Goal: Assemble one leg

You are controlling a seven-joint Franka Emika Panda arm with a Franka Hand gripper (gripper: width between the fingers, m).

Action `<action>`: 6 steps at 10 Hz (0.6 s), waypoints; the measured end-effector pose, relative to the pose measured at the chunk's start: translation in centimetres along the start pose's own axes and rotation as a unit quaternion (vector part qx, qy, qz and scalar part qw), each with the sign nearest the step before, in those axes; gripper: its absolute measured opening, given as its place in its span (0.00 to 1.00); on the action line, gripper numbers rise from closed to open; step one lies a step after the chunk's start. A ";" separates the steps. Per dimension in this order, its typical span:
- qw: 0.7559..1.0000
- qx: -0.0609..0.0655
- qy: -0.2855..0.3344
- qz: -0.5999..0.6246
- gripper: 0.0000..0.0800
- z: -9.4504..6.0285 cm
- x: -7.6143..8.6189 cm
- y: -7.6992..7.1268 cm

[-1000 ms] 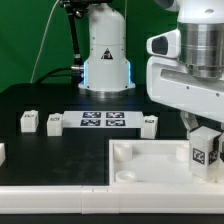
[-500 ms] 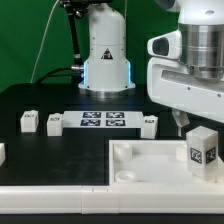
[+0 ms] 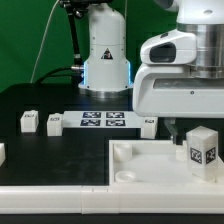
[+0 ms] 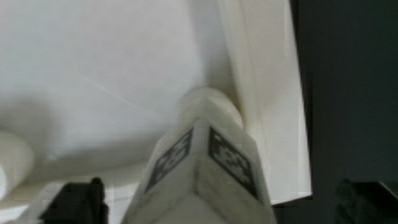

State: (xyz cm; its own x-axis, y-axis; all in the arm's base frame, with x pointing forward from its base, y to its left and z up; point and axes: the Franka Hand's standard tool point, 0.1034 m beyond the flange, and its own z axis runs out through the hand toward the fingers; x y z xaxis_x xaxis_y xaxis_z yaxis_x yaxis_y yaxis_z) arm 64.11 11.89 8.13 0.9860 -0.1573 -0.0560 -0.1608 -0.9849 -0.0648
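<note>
A leg, a white block with a black-and-white tag, stands upright in the corner of the large square white piece at the exterior view's right. My gripper hangs just above it. One dark finger shows to the exterior view's left of the leg, apart from it. In the wrist view the leg lies between my two fingertips, which stand wide apart and clear of its sides. My gripper is open.
Four more legs lie on the black table: three at the exterior view's left and one by the marker board's end. The marker board lies in the middle. The robot base stands behind.
My hand has opened in place. The fingers have come off the leg, which stays standing on the large white piece.
</note>
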 end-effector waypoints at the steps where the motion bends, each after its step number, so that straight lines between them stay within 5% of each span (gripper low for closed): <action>1: 0.999 0.000 -0.001 -0.037 0.81 0.1 -0.1 -0.2; 4: 0.980 -0.013 -0.006 -0.201 0.81 0.1 -1.8 -1.7; 6: 0.975 -0.013 -0.007 -0.221 0.81 0.2 -1.7 -1.4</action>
State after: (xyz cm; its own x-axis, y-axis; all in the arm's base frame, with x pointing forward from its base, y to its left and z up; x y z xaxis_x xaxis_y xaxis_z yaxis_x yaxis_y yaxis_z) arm 62.68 13.52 8.10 0.9581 0.2836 -0.0411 0.2809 -0.9578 -0.0603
